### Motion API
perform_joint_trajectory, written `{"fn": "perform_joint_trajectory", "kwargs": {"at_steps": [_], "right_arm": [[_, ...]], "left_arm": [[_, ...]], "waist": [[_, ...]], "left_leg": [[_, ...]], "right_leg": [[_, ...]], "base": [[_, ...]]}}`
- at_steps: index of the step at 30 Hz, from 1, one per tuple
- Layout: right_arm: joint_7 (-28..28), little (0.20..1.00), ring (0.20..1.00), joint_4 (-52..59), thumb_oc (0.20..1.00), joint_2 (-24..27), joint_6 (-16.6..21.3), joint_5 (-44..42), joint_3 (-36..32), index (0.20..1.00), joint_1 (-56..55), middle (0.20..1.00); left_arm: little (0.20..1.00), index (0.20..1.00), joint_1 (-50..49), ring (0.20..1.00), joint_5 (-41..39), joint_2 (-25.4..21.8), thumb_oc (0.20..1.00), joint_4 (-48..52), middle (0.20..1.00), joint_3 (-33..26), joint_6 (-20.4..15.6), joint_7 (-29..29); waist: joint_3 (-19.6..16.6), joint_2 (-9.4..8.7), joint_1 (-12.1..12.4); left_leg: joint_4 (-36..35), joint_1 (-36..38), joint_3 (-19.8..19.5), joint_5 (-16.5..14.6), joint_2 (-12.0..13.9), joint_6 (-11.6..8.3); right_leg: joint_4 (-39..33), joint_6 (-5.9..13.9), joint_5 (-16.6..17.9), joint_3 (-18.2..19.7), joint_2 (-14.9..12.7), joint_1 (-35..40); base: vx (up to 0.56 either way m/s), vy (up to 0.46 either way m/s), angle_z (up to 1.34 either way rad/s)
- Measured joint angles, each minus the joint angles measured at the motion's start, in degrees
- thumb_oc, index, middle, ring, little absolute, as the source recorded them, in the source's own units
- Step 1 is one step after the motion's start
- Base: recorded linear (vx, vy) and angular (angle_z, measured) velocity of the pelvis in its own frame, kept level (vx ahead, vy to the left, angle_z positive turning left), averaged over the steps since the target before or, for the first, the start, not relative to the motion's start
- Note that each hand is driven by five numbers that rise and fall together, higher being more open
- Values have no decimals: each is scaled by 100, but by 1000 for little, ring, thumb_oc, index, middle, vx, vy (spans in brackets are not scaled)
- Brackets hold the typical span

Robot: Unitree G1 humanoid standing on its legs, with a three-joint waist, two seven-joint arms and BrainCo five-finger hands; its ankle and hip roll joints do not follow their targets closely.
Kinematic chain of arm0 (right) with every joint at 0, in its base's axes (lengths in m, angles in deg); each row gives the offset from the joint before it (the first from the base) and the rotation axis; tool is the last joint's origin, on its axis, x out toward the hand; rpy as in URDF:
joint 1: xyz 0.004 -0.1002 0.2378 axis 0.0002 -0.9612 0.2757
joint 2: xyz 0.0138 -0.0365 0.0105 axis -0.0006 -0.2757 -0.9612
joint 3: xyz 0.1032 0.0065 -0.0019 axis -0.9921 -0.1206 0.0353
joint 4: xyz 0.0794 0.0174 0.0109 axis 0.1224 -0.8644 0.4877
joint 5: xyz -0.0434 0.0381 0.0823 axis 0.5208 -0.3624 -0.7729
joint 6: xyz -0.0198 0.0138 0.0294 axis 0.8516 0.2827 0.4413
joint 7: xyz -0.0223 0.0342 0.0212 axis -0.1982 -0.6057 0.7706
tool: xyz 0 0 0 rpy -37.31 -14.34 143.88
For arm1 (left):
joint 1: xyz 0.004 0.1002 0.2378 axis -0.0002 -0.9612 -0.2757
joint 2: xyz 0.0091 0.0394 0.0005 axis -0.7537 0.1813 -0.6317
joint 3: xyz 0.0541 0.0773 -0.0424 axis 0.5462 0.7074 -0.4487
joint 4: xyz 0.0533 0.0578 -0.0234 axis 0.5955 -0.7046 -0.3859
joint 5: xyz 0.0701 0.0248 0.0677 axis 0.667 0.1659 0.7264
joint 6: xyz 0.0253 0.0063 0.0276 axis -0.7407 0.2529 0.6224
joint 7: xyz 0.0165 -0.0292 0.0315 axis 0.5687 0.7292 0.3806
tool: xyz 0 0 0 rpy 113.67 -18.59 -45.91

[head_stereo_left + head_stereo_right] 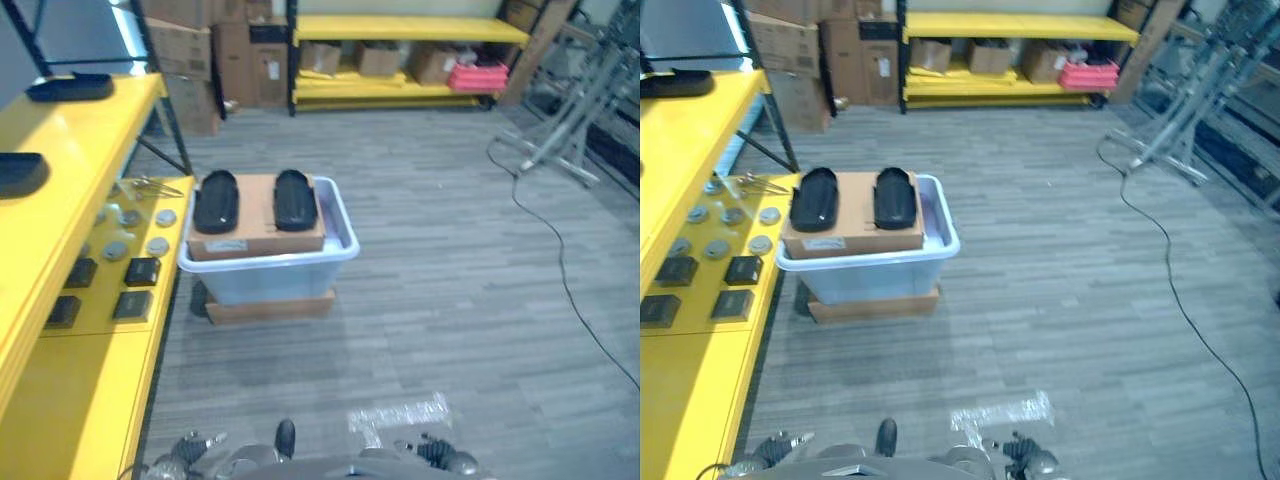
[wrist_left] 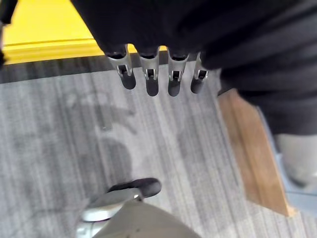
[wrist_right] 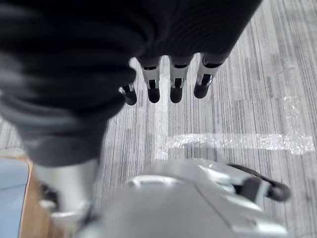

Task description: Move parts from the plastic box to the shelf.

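Both hands hung empty, left hand [image 2: 148, 74] and right hand [image 3: 173, 82] fingers straight, relaxed; two black parts [image 1: 216, 200] lay atop cardboard box [image 1: 256, 235] in plastic box [image 1: 340, 250], 11 o'clock, beside yellow shelf [image 1: 60, 220] for short transfer

no readable text, label on cardboard box [image 1: 229, 246] illegible

floor [image 1: 450, 300]: grey planks, carries wooden base [image 1: 270, 305] under plastic box [image 1: 265, 272], tape patch [image 1: 400, 415] | shelf [image 1: 90, 390]: yellow, holds round metal parts [image 1: 130, 232], black square parts [image 1: 130, 287], black trays [image 1: 20, 172]
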Motion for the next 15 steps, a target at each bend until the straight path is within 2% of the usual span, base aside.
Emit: {"fn": "perform_joint_trajectory", "kwargs": {"at_steps": [1, 2, 3, 4, 5, 6, 7, 10, 11, 12, 13, 14, 15], "right_arm": [[1, 1000, 1000, 47, 1000, 46, 1, 46, 10, 1000, 7, 1000], [1, 1000, 1000, 87, 1000, 58, 3, 119, 10, 1000, 10, 1000], [2, 1000, 1000, 129, 1000, 60, -1, 171, 0, 1000, -9, 1000], [3, 1000, 1000, 159, 1000, 27, 0, 208, 7, 1000, 5, 1000], [5, 1000, 1000, 172, 1000, -15, 12, 209, -12, 1000, 25, 1000], [4, 1000, 1000, 237, 1000, -58, 11, 203, -190, 1000, 4, 1000], [5, 1000, 1000, 237, 1000, -93, -11, 200, -206, 1000, 3, 1000], [7, 1000, 1000, 233, 1000, -148, -31, 205, -202, 1000, -41, 1000], [13, 1000, 1000, 203, 1000, -149, -29, 206, -206, 1000, -53, 1000], [14, 1000, 1000, 176, 1000, -142, -41, 210, -177, 1000, -27, 1000], [14, 1000, 1000, 130, 1000, -144, -61, 211, -154, 1000, -20, 1000], [35, 1000, 1000, 117, 1000, -151, -54, 211, -156, 1000, -91, 1000], [49, 1000, 1000, 108, 1000, -132, -36, 195, -204, 1000, -107, 1000]], "left_arm": [[1000, 1000, 38, 1000, 1, 21, 1000, -5, 1000, 6, 11, 0], [1000, 1000, 55, 1000, 2, 12, 1000, 1, 1000, 5, 14, 0], [1000, 1000, 66, 1000, 2, 34, 1000, -4, 1000, 1, 17, -4], [1000, 1000, 65, 1000, 1, 34, 1000, -46, 1000, -21, 25, -11], [1000, 1000, 90, 1000, 0, -45, 1000, -66, 1000, -139, 33, -5], [1000, 1000, 17, 1000, 0, -56, 1000, -75, 1000, -147, 33, -14], [1000, 1000, -86, 1000, -1, -42, 1000, -76, 1000, -171, 38, -14], [1000, 1000, -269, 1000, -1, -26, 1000, -64, 1000, -164, 40, -4], [1000, 1000, -307, 1000, 0, -25, 1000, -66, 1000, -153, 44, -3], [1000, 1000, -318, 1000, 1, 2, 1000, -89, 1000, -132, 42, -7], [1000, 1000, -377, 1000, 1, 48, 1000, -113, 1000, -125, 47, -9], [1000, 1000, -444, 1000, -2, 62, 1000, -95, 1000, -128, 43, -7], [1000, 1000, -469, 1000, -27, 115, 1000, -117, 1000, -190, 39, -10]], "waist": [[14, 90, -22], [-15, 148, -17], [-1, 183, -28], [4, 146, -63], [60, -44, -131], [129, -17, -235], [92, -47, -222], [28, -104, -244], [7, -129, -239], [-19, -131, -233], [-53, -35, -230], [-151, -39, -237], [-215, -75, -183]], "left_leg": [[-84, 91, 2, -83, -11, -74], [-142, 132, 1, -198, 0, -106], [-194, 188, 47, -366, 13, -309], [-146, 247, 226, -657, 51, -631], [183, 185, 450, -825, 29, -566], [237, 260, 576, -794, -53, -112], [137, 396, 591, -792, -47, -98], [-179, 829, 474, -837, -64, -101], [-199, 954, 475, -790, -72, -15], [-187, 1056, 381, -885, -36, -169], [-170, 1211, 220, -972, 84, -305], [-14, 1178, 159, -978, 93, -320], [193, 1149, 45, -1063, 110, -452]], "right_leg": [[-561, -93, -84, -255, -122, -108], [-1184, -98, -96, -450, -160, -153], [-2053, -97, 49, -612, -72, -257], [-2991, -90, 310, -586, -18, -259], [-3706, 123, 525, -487, -46, -220], [-4380, 346, 1005, 10, 93, -332], [-4497, 227, 1215, 86, 174, -356], [-4596, 148, 1672, 22, 481, -424], [-4655, 66, 1789, -101, 520, -353], [-4550, 6, 1804, -231, 630, -213], [-4455, -205, 1724, -348, 770, -96], [-4570, -399, 1835, -375, 850, 29], [-4622, -565, 1809, -357, 902, 212]], "base": [[415, -111, 0], [287, -125, -4], [297, -133, -8], [309, -128, 7], [348, -134, 40], [336, -137, 40], [299, -162, 38], [219, -156, 19], [300, -207, 26], [303, -208, 37], [238, -213, 39], [301, -274, 39], [195, -188, 49]]}}
